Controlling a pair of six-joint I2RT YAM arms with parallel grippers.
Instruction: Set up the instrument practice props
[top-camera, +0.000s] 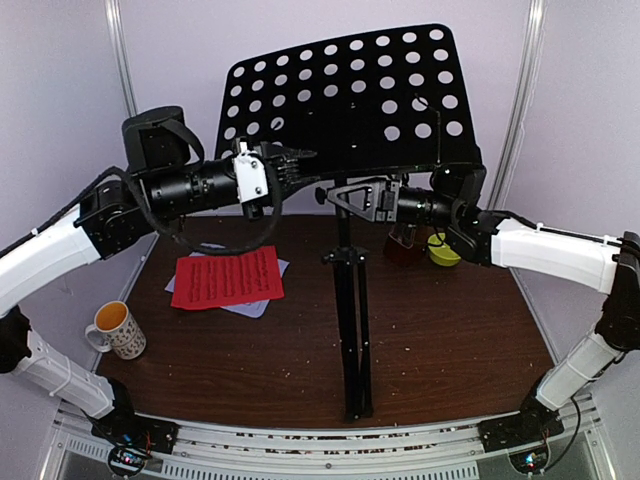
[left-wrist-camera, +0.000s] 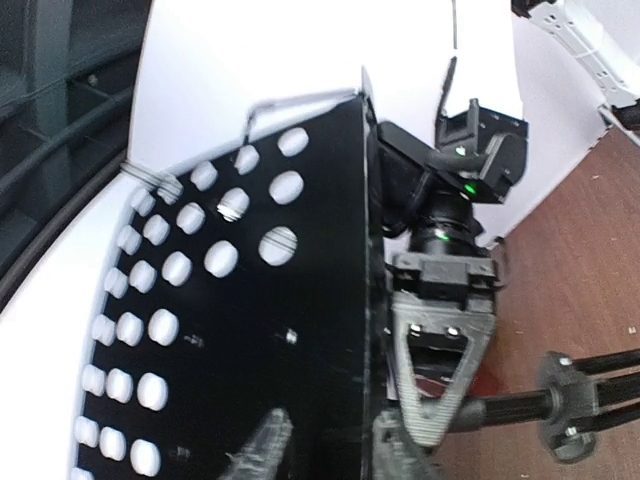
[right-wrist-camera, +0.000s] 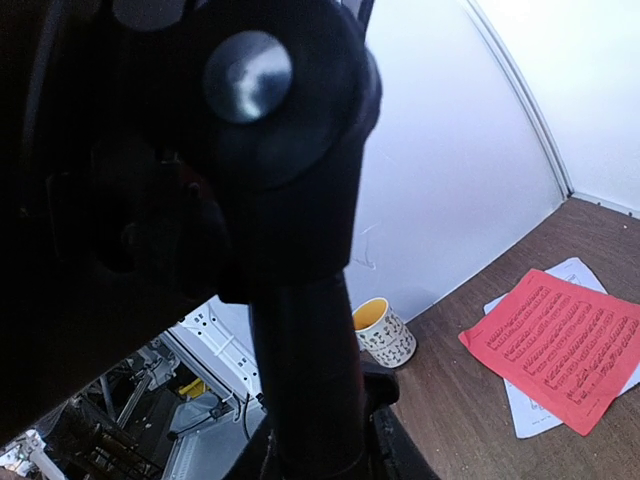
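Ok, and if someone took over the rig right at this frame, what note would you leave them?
Left gripper: fingers either side of the music stand desk's lower edge; grip unclear.
Right gripper: fingers around the stand's post under the desk; grip unclear.
Things: red sheet lies on the white sheet, flat on the table left of the stand; metronome behind the right arm.
Done: stand upright.
Left: sheets not yet on the desk.

White shells and black joints on left arm (top-camera: 55, 250) and right arm (top-camera: 555, 252). Left of the music stand (top-camera: 345, 90), looping black cable (top-camera: 220, 248); right of it, triangular grey fingers (left-wrist-camera: 442, 322).
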